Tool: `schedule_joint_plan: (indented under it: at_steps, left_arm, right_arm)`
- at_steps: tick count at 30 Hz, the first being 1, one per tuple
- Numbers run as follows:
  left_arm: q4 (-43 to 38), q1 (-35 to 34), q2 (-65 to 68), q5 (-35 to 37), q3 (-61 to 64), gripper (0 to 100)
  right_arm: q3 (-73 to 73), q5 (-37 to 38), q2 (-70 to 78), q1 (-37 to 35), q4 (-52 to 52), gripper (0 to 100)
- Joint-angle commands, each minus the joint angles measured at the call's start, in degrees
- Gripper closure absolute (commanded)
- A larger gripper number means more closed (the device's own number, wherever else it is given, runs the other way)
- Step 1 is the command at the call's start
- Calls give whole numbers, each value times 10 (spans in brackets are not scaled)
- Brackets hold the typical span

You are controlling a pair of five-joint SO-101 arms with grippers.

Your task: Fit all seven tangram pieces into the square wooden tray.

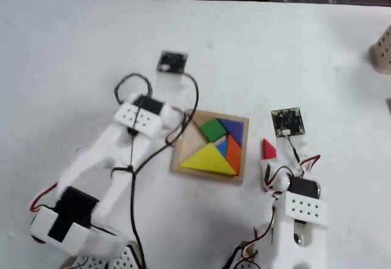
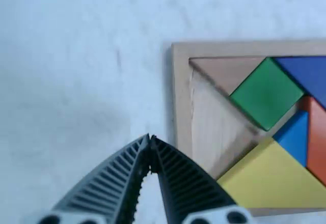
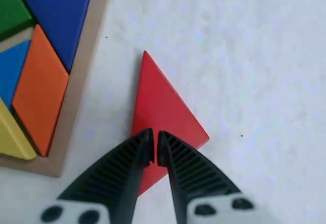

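**While Red Triangle Lies Outside, Tray Sits Nearly Full**

Where the white table [image 1: 91,49] meets the tray's left rim, the left gripper [image 2: 150,145] hovers over bare tabletop just beside the tray [image 2: 179,107]. Its ribbed fingers [image 2: 183,183] meet at the tips and have nothing between them.

At centre the tray [image 1: 209,176] lies flat, packed with a green square [image 1: 212,129], a blue triangle [image 1: 234,127], an orange piece [image 1: 233,151], a small blue piece [image 1: 221,147] and a large yellow triangle [image 1: 209,159]. Its left part shows only pale wood [image 2: 214,127]; whether a plain piece lies there or only the bare floor of the tray is hard to make out. Both wrist views cut the tray off at the frame edge.

To the right, the red triangle [image 1: 268,149] lies flat on the table, near the tray's right rim [image 3: 76,107] but apart from it. Its sharp corner points away from the right arm. The right gripper [image 3: 154,142] hangs over the triangle's [image 3: 163,107] wide end with its fingers [image 3: 188,168] drawn in to a thin slit. They grip nothing that can be seen, and they cover the nearer part of the piece. Whether the tips touch the red surface cannot be told.
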Motion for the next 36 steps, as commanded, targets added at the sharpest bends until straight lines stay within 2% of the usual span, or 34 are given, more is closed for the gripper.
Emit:
schedule_joint_plan:
  at_steps: [1, 6, 12, 16, 21, 25, 30, 36]
  left_arm:
    - [-78, 7, -32, -7, 48, 976]
    - [-164, 7, -29, -7, 85, 976]
    - [-185, -22, -29, -7, 83, 976]
    - [-236, -63, -29, -3, 88, 976]
    - [-243, -72, -29, -3, 88, 976]
    - [-244, -70, -29, -4, 88, 976]
    - [-244, -69, -29, -5, 88, 976]
    - [-244, -69, -28, -5, 88, 976]
  right_arm:
    - [-30, -4, 0, -51, 0, 980]
    - [-71, -91, 5, -130, 17, 978]
    - [-68, -217, 6, -251, -20, 980]
    - [-42, -225, 6, -298, -87, 980]
    - [-8, -226, 7, -295, -159, 980]
    - [-8, -257, 7, -293, -160, 981]
    - [-16, -257, 19, -293, -160, 981]
    - [-154, -261, 177, -286, -61, 981]
